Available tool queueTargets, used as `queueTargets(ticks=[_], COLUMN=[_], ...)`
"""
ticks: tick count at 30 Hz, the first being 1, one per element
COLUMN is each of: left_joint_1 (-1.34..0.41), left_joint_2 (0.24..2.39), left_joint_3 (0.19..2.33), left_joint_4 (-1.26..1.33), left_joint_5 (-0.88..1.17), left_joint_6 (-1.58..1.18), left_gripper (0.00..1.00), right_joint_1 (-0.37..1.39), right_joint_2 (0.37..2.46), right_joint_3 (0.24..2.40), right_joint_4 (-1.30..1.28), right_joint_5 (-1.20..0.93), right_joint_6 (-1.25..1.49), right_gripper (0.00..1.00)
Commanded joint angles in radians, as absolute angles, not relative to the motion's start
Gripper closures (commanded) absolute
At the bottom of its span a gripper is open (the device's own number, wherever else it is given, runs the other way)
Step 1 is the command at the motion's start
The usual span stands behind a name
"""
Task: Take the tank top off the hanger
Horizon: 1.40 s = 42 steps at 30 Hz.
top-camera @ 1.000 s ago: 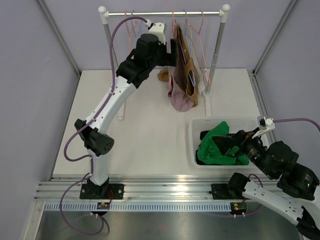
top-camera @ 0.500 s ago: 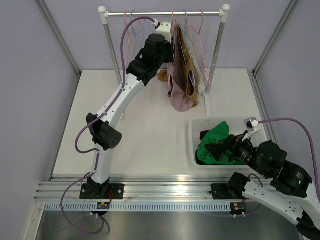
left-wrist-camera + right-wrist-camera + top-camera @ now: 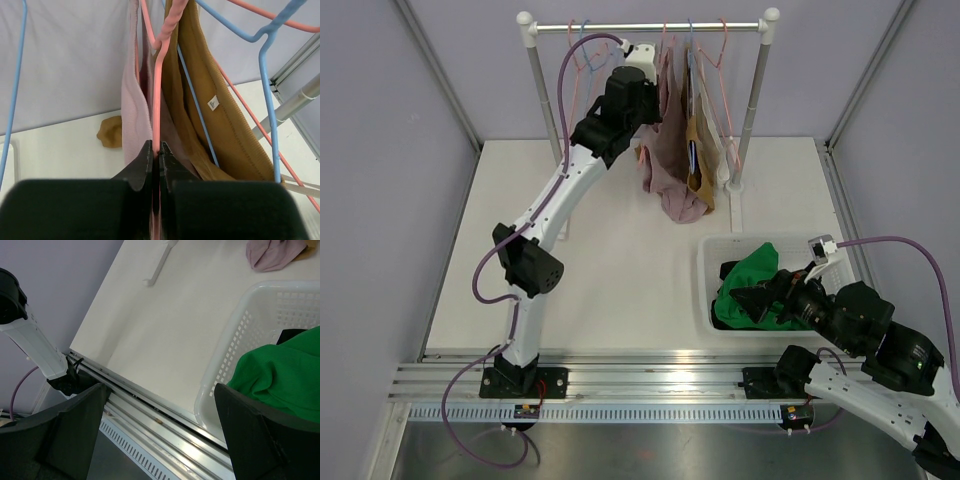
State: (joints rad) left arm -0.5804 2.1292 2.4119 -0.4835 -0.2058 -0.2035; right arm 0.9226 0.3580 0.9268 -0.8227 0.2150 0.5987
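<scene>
The left gripper [image 3: 155, 148], spread a second ago, now pinches the pink wire hanger [image 3: 159, 75] carrying the pale pink knit tank top [image 3: 131, 115] at the table's 12 o'clock, steadying it for stripping, while the right gripper [image 3: 161, 395] waits spread at 4 o'clock.

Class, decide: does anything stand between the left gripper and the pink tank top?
Nothing visible does. The left gripper is shut on the pink hanger, and the pink tank top hangs right beside it.
</scene>
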Motion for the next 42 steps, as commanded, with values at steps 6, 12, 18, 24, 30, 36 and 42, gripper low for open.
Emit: queueTargets(ticks=[6, 12, 18, 24, 30, 36, 42], left_joint_1=[-0.584, -0.586, -0.589, -0.617, -0.742, -0.874, -0.904], left_joint_2=[1.971, 1.864, 1.711, 1.533, 1.197, 0.869, 0.590], left_joint_3=[2.391, 2.369, 2.189, 1.942, 1.569, 1.259, 1.039], left_joint_4=[-0.420, -0.459, -0.486, -0.492, -0.410, -0.454, -0.523], left_joint_5=[-0.296, -0.285, -0.293, -0.273, -0.285, -0.296, -0.241], left_joint_6=[-0.235, -0.236, -0.290, -0.351, -0.397, -0.457, -0.486], left_gripper=[1.00, 1.00, 1.00, 1.00, 1.00, 1.00, 1.00], right_joint_1=[0.920, 0.920, 0.920, 0.920, 0.920, 0.920, 0.920], right_joint_2=[0.351, 0.344, 0.354, 0.360, 0.394, 0.483, 0.604], right_joint_3=[0.948, 0.963, 1.005, 1.083, 1.124, 1.124, 1.051], right_joint_4=[-0.821, -0.828, -0.848, -0.879, -0.832, -0.710, -0.426], right_joint_5=[0.212, 0.224, 0.218, 0.233, 0.258, 0.203, 0.005], right_joint_6=[0.584, 0.583, 0.560, 0.532, 0.502, 0.483, 0.512], right_gripper=[0.04, 0.04, 0.03, 0.02, 0.01, 0.01, 0.00])
